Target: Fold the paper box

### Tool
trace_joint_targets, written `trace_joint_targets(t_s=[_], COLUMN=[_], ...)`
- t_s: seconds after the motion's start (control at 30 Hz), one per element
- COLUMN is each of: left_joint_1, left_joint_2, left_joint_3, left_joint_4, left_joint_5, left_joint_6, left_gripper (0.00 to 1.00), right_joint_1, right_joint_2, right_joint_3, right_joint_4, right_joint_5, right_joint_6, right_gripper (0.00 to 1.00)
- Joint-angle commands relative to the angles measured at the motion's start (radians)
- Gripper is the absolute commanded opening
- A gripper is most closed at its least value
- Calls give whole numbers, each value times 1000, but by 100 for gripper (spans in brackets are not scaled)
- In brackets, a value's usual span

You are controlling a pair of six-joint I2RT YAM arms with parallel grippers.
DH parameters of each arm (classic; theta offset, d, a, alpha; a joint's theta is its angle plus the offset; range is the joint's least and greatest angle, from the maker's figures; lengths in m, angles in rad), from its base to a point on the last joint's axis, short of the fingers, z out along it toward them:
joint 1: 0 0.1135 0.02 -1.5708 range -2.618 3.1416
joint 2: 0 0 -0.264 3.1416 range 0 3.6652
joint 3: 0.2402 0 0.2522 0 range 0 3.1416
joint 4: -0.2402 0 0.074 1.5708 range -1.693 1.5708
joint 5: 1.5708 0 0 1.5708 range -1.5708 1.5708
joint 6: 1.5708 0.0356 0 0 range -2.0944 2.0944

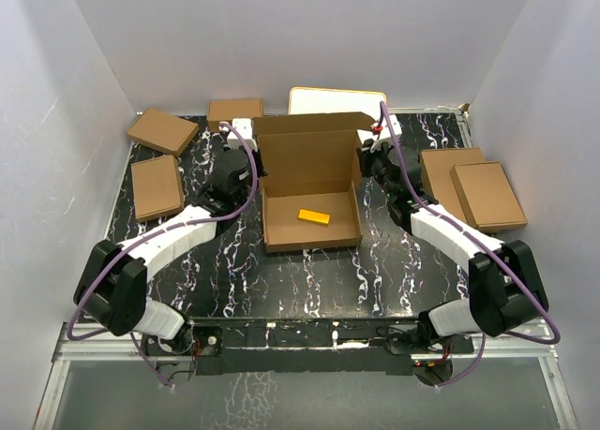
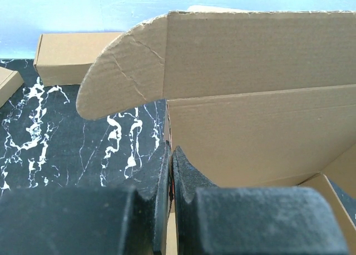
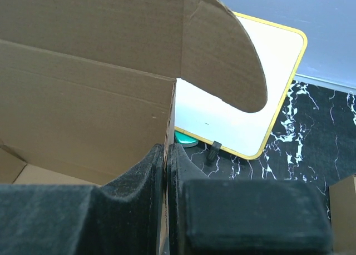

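The paper box [image 1: 309, 168] stands half-formed at the middle of the black marble table, its lid upright at the back and its tray open. A small yellow item [image 1: 314, 215] lies inside the tray. My left gripper [image 1: 262, 174] is shut on the box's left side wall; in the left wrist view its jaws [image 2: 170, 149] pinch the wall's edge below the lid's rounded ear flap [image 2: 125, 71]. My right gripper [image 1: 360, 164] is shut on the right side wall, with the wall's edge between its jaws [image 3: 165, 146] under the other ear flap [image 3: 222, 55].
Three folded brown boxes sit at the left and back left [image 1: 163, 130] [image 1: 157, 186] [image 1: 234, 110]. Two more overlap at the right [image 1: 455, 172] [image 1: 489, 196]. A white board with a tan frame [image 1: 337, 100] lies behind the lid, a green object [image 3: 186, 139] beside it.
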Motion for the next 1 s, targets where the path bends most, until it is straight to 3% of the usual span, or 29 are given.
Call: trace_joint_targets(t_s=[0.0, 0.3, 0.63, 0.97], left_joint_1=[-69, -107, -175, -185], left_joint_2=[-60, -164, -177, -238], left_joint_3=[-28, -89, -91, -150], left_joint_4=[54, -2, -75, -97], left_joint_5=[79, 34, -73, -76], left_joint_6=[-44, -96, -193, -205], left_gripper=[0, 0, 0, 0], right_joint_1=[41, 66, 94, 109], right_joint_2=[-42, -88, -128, -187], right_joint_3=[-8, -67, -111, -154], right_joint_4=[62, 48, 54, -48], right_joint_5=[-45, -9, -12, -24], right_joint_6=[94, 106, 100, 58], right_gripper=[9, 10, 10, 11])
